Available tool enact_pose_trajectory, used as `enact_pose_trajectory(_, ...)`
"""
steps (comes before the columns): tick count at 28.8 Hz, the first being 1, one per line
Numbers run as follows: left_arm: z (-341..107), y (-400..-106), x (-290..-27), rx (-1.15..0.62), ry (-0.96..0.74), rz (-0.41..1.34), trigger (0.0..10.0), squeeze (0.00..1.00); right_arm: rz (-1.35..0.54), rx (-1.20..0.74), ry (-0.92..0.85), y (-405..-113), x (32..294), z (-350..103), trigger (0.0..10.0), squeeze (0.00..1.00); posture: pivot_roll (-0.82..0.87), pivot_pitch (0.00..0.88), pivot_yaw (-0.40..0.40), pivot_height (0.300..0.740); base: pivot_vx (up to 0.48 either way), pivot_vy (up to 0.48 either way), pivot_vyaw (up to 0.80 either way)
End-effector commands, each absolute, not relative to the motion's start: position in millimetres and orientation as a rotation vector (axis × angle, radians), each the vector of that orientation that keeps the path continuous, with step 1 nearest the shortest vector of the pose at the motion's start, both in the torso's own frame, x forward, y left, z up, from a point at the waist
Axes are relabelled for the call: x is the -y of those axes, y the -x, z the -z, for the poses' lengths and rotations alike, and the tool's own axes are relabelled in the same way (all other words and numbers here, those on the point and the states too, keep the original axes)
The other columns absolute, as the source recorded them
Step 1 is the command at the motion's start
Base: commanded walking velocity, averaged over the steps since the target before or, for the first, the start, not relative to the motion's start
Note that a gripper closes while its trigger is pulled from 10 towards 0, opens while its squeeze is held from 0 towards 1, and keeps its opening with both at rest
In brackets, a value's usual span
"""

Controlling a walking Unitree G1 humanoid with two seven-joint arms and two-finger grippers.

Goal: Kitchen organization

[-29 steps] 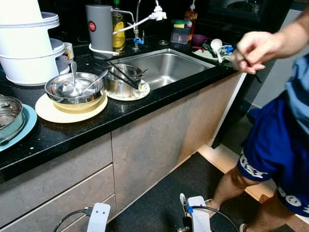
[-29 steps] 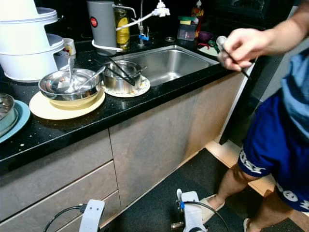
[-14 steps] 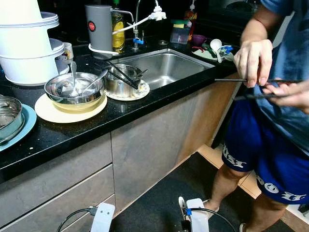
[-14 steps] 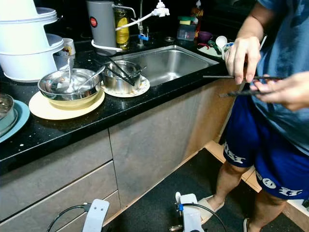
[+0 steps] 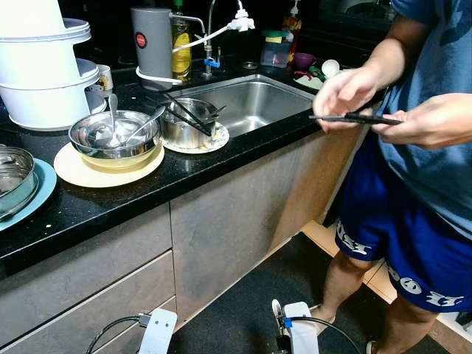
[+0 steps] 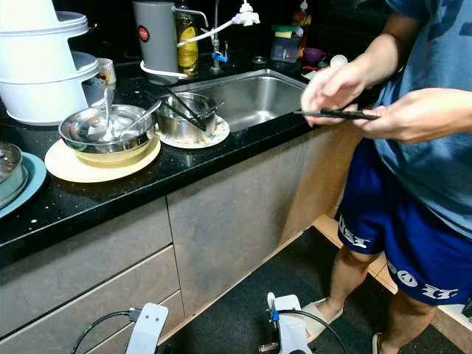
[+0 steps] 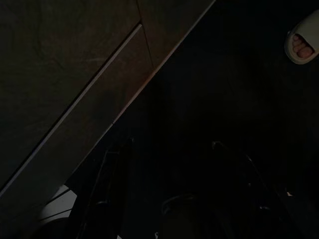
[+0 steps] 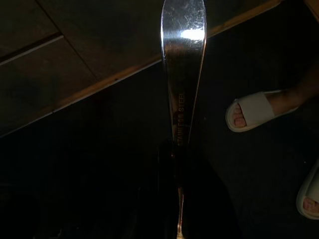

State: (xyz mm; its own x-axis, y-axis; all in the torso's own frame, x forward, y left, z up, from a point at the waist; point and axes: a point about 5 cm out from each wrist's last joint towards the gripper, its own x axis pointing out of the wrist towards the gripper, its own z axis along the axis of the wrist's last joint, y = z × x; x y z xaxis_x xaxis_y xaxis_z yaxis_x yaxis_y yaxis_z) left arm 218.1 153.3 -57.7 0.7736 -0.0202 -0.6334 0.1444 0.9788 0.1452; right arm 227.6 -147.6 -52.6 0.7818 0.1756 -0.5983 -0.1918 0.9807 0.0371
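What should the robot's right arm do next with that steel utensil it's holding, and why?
Probably lift the right gripper and its stainless steel utensil toward the steel bowl already holding spoons. The arm hangs low by the cabinet, and that bowl sits well away from the person's chopsticks.

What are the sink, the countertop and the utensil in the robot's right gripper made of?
Sink: brushed stainless steel, by its dull grey sheen. Countertop: polished black stone, likely granite, with pale flecks and gloss. Utensil in the right gripper: shiny metal, its handle stamped "STAINLESS STEEL".
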Motion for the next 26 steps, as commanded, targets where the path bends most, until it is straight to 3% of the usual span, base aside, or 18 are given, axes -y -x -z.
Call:
enact_pose_trajectory(1,62.3,-212.2,-154.3,-0.714,-0.153,0.08,10.0,0.0,-0.189,-0.652,0.028,-226.9,150.2,53.4,10.0,0.0,-0.07,0.082,-0.07,0.74,0.0,0.0,0.0)
enact_pose_trajectory(11,62.6,-213.0,-154.1,-0.731,-0.113,0.075,10.0,0.0,-0.164,-0.643,-0.014,-226.9,155.1,52.8,10.0,0.0,-0.08,0.088,-0.063,0.74,0.0,0.0,0.0)
enact_pose_trajectory(21,62.0,-213.1,-157.5,-0.726,-0.222,0.167,10.0,0.0,-0.159,-0.65,-0.026,-229.2,157.6,51.8,10.0,0.0,-0.08,0.065,-0.068,0.74,0.0,0.0,0.0)
enact_pose_trajectory(26,61.3,-213.6,-155.4,-0.716,-0.199,0.169,10.0,0.0,-0.165,-0.649,-0.01,-234.1,157.5,49.3,10.0,0.0,-0.07,0.051,-0.063,0.74,0.0,0.0,0.0)
